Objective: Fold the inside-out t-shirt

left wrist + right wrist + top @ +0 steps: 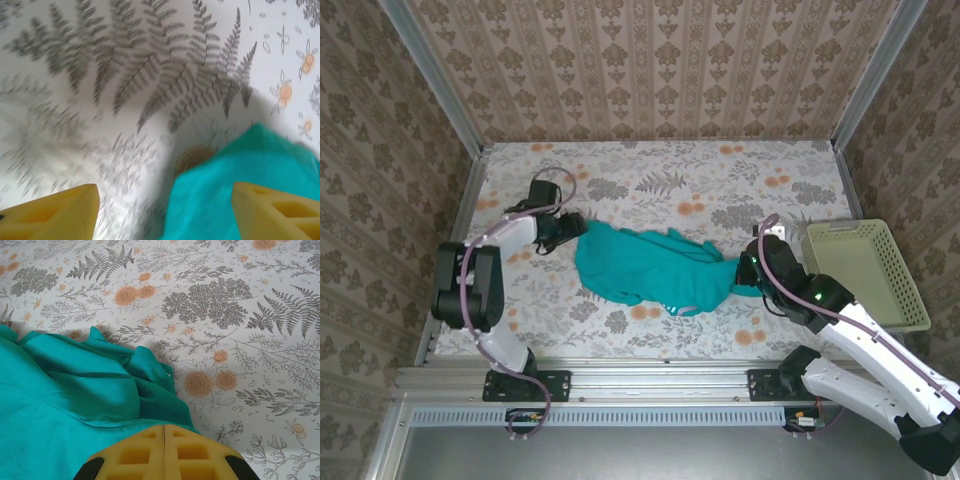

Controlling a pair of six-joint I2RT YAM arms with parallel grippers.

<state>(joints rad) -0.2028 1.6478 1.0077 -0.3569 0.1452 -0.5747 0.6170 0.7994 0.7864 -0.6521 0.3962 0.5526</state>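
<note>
So the left pincer (570,230) is spread wide at the shirt (650,268) left edge, gripping nothing; the right pincer (165,432) is pinched tight on its right end.

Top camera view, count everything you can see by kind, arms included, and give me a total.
teal t-shirt: 1
pale yellow basket: 1
robot arms: 2, one on the left and one on the right
Total: 4
</note>
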